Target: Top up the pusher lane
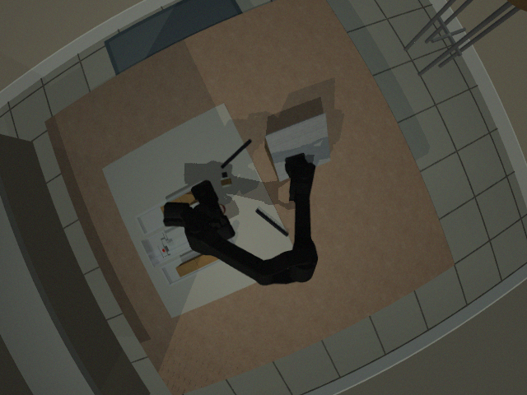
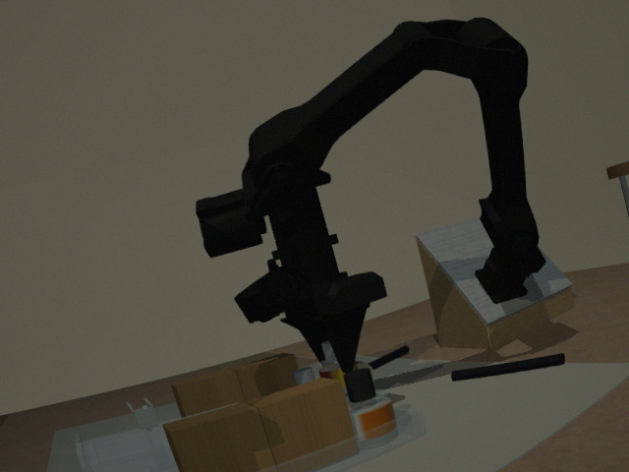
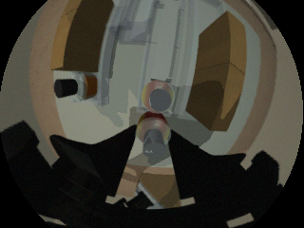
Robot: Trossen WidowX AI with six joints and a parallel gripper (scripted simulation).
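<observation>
jaws clamped on red-and-yellow banded jar [image 3: 152, 132] | black gripper [image 3: 154, 152] low, centre frame | matching grey-lidded jar [image 3: 159, 97] just ahead | push slowly, straight, keep upright until past stop

A shop-like room: tiled floor [image 1: 464, 178], cartons [image 2: 300, 411] beside a pusher lane [image 3: 155, 32].

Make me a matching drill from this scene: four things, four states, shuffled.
Things:
1. red-banded jar
2. orange-banded jar
3. long black rod
4. sloped block

States:
A. lying flat
B. carrying the arm's foot
C. gripped in the end effector
D. standing free beside a cardboard box

Pairs: 1-C, 2-D, 3-A, 4-B
</observation>
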